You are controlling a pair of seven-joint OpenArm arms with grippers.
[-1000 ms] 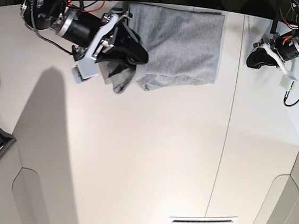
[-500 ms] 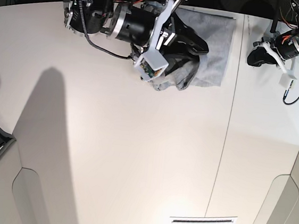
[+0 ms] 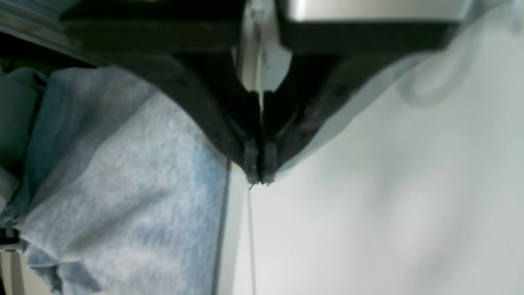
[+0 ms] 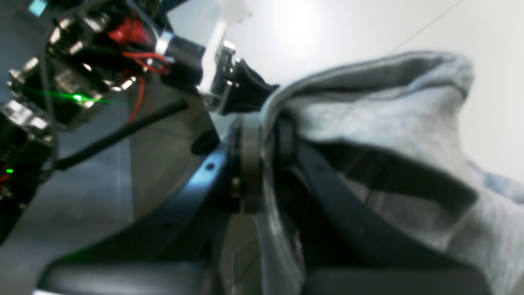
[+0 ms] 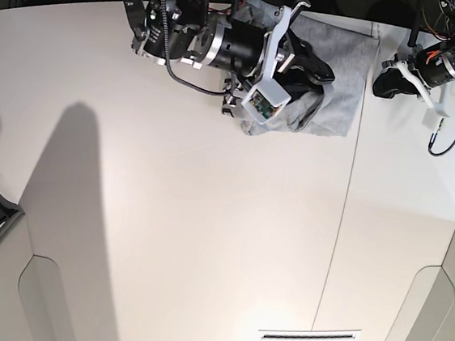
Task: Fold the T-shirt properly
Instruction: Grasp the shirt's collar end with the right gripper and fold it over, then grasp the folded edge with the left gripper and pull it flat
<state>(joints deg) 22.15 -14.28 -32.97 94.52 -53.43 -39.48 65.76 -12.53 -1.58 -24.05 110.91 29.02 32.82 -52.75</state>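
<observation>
At the table's (image 5: 204, 241) far edge, right gripper (image 5: 323, 73) pinches a T-shirt (image 5: 348, 69) fold, lifted for carrying across; left gripper (image 5: 386, 83) closed, empty, parked clear.

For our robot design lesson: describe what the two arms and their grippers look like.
Both arms are black with silver metal collars, white plastic brackets and exposed red and black cables. The right gripper and left gripper have curved black fingers. A green light glows beside the left arm's wiring.

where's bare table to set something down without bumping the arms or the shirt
Bare: the wide white tabletop below the light heather-grey T-shirt, down to the slotted panel. Also the strip right of the table seam, under the shut left gripper. Crowded: the top edge, where the right gripper grips the shirt.
</observation>
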